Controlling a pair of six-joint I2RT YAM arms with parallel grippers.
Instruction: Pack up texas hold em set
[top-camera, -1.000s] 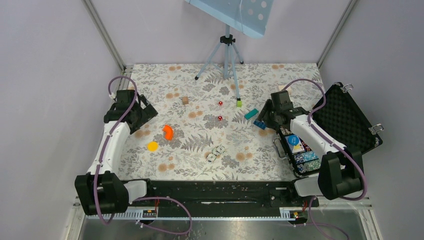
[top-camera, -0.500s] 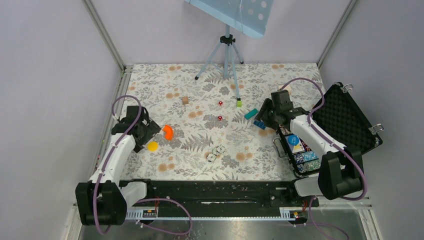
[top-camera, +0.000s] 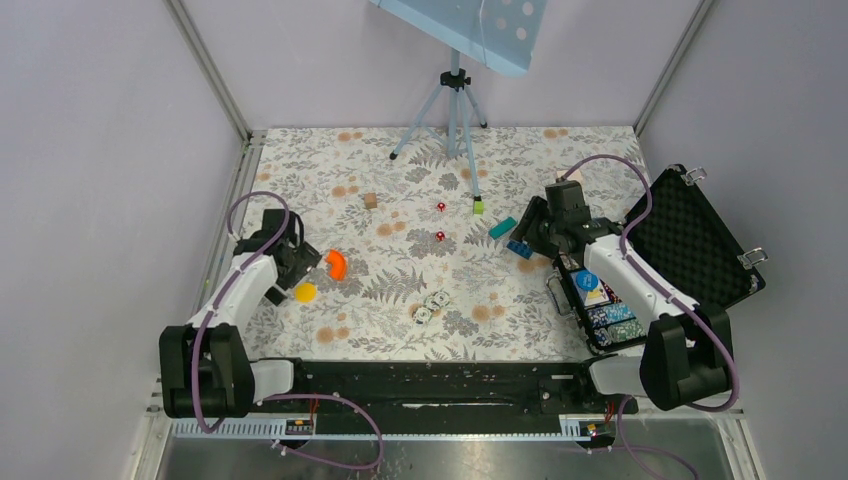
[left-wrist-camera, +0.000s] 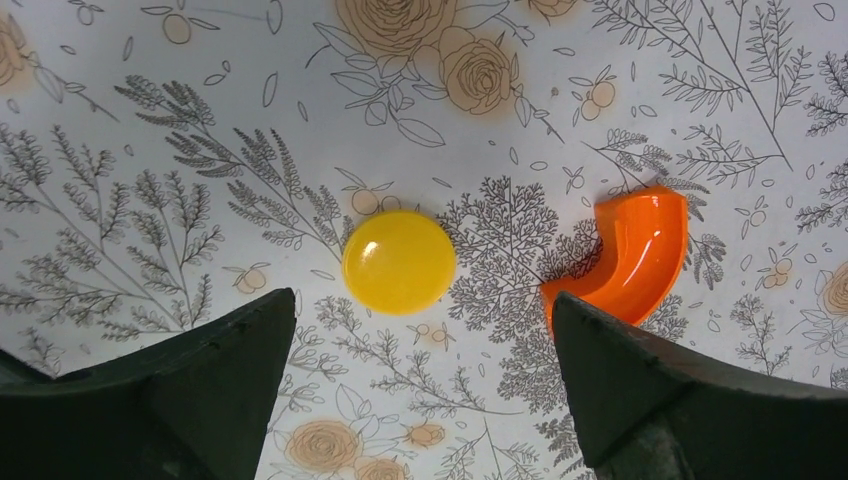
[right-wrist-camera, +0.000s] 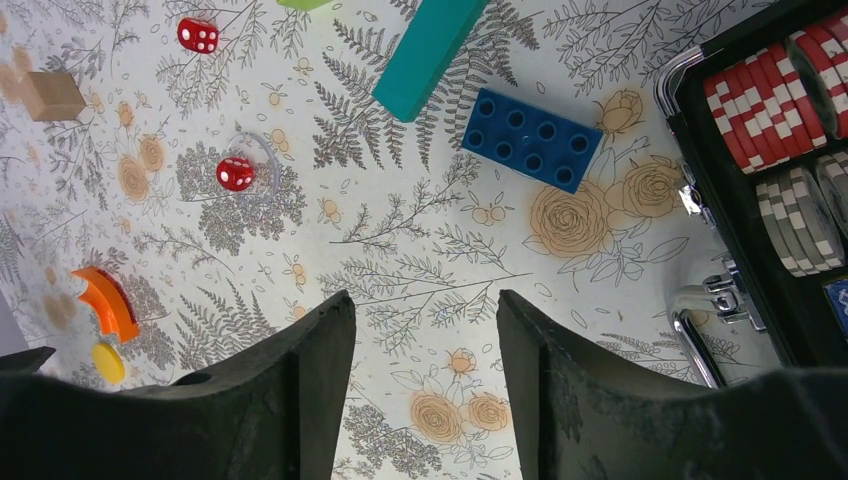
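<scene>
The left gripper (left-wrist-camera: 420, 390) is seen with its jaws spread wide and nothing between them, poised above a yellow round disc (left-wrist-camera: 398, 262). An orange curved plastic piece (left-wrist-camera: 630, 255) lies just beside the disc. The right gripper (right-wrist-camera: 425, 400) is also parted and empty. Ahead of it lie a blue studded brick (right-wrist-camera: 530, 138), a teal block (right-wrist-camera: 428, 52) and two small red dice (right-wrist-camera: 235, 173). The black textured briefcase (top-camera: 690, 240) is found open at the table's right edge, with rows of red and grey poker chips (right-wrist-camera: 760, 100) in its base.
</scene>
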